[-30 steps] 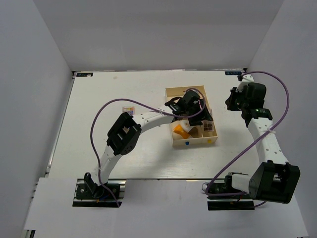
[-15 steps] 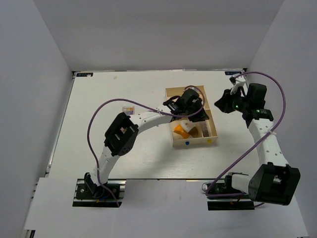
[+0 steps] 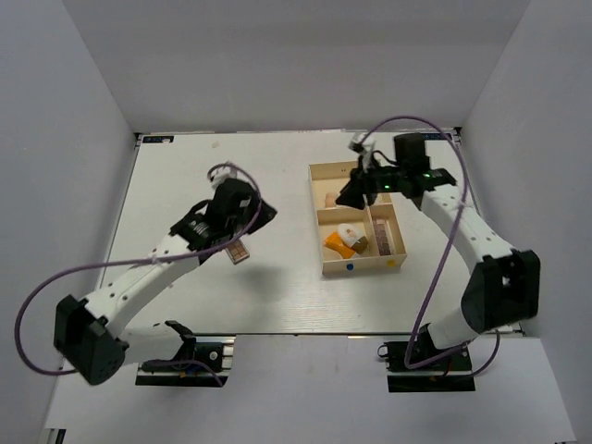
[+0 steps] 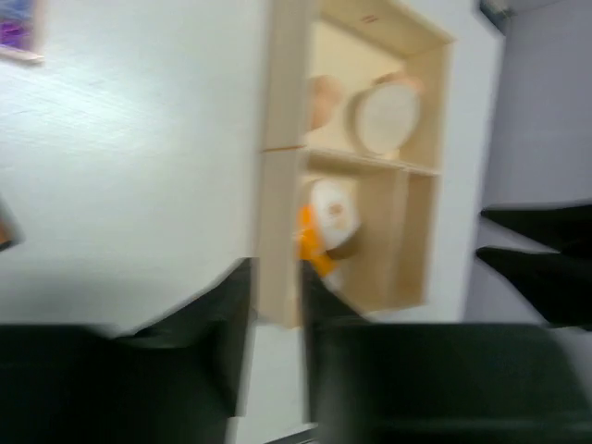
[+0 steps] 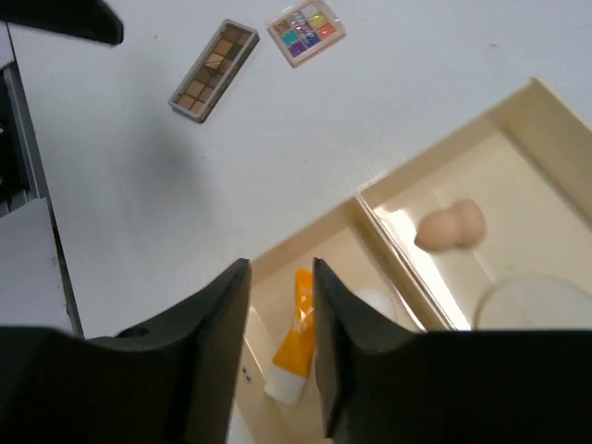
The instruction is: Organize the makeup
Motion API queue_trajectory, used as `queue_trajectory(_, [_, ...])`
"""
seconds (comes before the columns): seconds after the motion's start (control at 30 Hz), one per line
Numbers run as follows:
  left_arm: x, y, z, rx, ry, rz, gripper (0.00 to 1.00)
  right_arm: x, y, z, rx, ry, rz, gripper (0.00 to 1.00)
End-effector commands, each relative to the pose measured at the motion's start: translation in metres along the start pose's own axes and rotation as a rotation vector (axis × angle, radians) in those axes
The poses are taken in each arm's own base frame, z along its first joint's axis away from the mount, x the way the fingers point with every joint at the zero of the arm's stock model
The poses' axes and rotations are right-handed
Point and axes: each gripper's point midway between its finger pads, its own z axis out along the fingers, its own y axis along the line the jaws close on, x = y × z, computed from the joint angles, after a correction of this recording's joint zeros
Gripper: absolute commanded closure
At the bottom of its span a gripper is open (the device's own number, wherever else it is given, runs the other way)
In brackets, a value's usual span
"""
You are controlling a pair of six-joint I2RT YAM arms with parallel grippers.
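Note:
The makeup is split between the cream box (image 3: 328,262) and the table. Inside the box lie a peach sponge (image 5: 450,226), a round cream disc (image 5: 536,301), an orange tube (image 5: 294,350), a white egg-shaped item (image 5: 375,301) and a brown palette (image 3: 381,242). On the table left of the box lie another brown palette (image 5: 215,83) and the small colourful palette (image 5: 307,31). My right gripper (image 5: 280,277) hovers open above the box's left side, nothing between its fingers. My left gripper (image 3: 264,215) hangs over the table beside the loose palettes, jaws narrowly apart and empty; its wrist view is blurred.
The box (image 4: 277,139) has three compartments and stands right of the table's centre. White walls close in the table on three sides. The left arm's purple cable (image 3: 65,277) loops low over the table's left part.
The left arm has swung out of the box to the left, its jaws narrower than before but opening. The right arm has swung in over the box and its jaws have opened. A brown palette now shows on the table.

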Motion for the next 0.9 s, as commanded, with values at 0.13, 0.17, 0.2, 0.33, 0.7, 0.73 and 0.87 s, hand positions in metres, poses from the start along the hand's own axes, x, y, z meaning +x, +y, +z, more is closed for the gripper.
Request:
queue_trajectory(0.13, [0.027,0.128,-0.057,-0.345,-0.031,-0.109,0.31,0.001,-0.004,0.107,-0.12,0.227,-0.143,0.21])
queue_trajectory(0.17, [0.03,0.136,-0.065,-0.365,-0.03,-0.114,0.3,0.001,-0.012,0.118,-0.121,0.248,-0.185,0.17])
queue_trajectory(0.2, [0.026,0.138,-0.076,-0.35,-0.061,-0.146,0.29,-0.024,-0.012,0.126,-0.128,0.236,-0.238,0.11])
queue_trajectory(0.33, [0.026,0.149,-0.1,-0.351,-0.084,-0.185,0.28,-0.026,-0.024,0.183,-0.174,0.282,-0.371,0.11])
queue_trajectory(0.7, [0.04,0.176,-0.124,-0.377,-0.086,-0.248,0.28,-0.01,-0.04,0.28,-0.185,0.149,-0.703,0.11])
queue_trajectory(0.73, [0.04,0.176,-0.124,-0.377,-0.086,-0.248,0.28,-0.01,-0.039,0.28,-0.186,0.149,-0.703,0.11])
queue_trajectory(0.87, [0.042,0.177,-0.116,-0.381,-0.084,-0.243,0.28,-0.012,-0.026,0.294,-0.19,0.139,-0.657,0.11])
